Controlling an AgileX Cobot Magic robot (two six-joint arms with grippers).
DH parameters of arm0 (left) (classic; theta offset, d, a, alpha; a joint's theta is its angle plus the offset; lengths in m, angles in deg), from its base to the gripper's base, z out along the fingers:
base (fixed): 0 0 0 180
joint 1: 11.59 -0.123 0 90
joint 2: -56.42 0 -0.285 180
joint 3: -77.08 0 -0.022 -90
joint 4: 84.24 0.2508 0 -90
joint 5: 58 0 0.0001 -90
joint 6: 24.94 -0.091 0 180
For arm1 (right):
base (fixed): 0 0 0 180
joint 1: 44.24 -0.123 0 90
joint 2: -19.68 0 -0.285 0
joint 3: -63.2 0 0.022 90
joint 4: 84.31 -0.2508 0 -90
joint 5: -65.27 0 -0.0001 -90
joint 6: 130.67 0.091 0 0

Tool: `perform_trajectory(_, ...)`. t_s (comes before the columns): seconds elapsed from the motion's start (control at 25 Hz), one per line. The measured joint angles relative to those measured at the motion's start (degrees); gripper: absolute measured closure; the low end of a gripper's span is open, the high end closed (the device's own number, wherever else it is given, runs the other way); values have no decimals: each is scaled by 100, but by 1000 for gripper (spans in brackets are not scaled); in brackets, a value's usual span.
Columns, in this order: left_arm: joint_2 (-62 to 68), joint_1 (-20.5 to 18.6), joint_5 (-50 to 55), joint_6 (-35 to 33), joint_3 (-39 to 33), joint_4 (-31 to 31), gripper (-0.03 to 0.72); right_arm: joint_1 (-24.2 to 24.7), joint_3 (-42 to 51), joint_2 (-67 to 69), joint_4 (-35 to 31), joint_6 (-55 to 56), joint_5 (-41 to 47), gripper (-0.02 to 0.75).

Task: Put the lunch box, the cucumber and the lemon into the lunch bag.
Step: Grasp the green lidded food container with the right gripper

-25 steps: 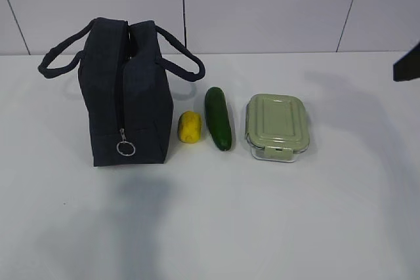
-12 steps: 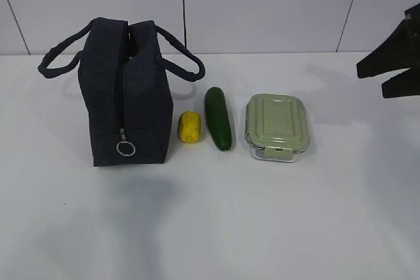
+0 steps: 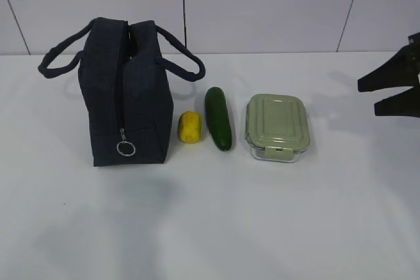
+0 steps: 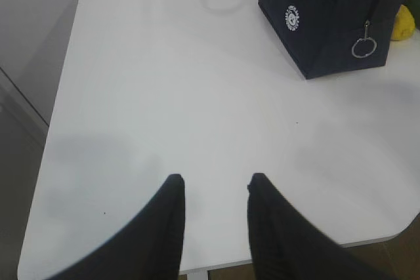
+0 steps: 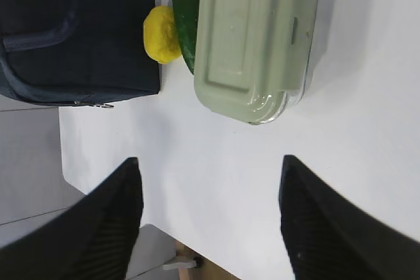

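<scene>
The dark navy lunch bag (image 3: 126, 93) stands upright at the left with its zipper ring pull (image 3: 125, 148) hanging on the front. The lemon (image 3: 189, 127), the cucumber (image 3: 218, 118) and the lunch box (image 3: 276, 125) with its sage-green lid lie in a row to its right. My right gripper (image 3: 367, 95) is open and empty, in the air at the right edge, well right of the lunch box. In the right wrist view the gripper (image 5: 209, 160) points at the lunch box (image 5: 256, 37). My left gripper (image 4: 214, 180) is open and empty, away from the bag (image 4: 328, 14).
The white table (image 3: 216, 221) runs to a tiled wall at the back. In the left wrist view the table's left and near edges (image 4: 59, 181) show, with floor beyond. The right wrist view shows a table corner (image 5: 72, 175).
My right gripper has come into the exterior view from the right edge and dropped lower and a little left. The bag, lemon, cucumber and lunch box have not moved.
</scene>
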Motion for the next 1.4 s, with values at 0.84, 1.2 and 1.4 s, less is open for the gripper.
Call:
perform_trajectory(0.84,0,0,0,0,0,0,452,-12,0,327,-262,-411,-262,172)
perform_trajectory(1.2,0,0,0,0,0,0,452,-12,-350,865,-549,-625,-255,161)
perform_trajectory(1.4,0,0,0,0,0,0,452,-12,-924,1433,-582,-625,-112,161)
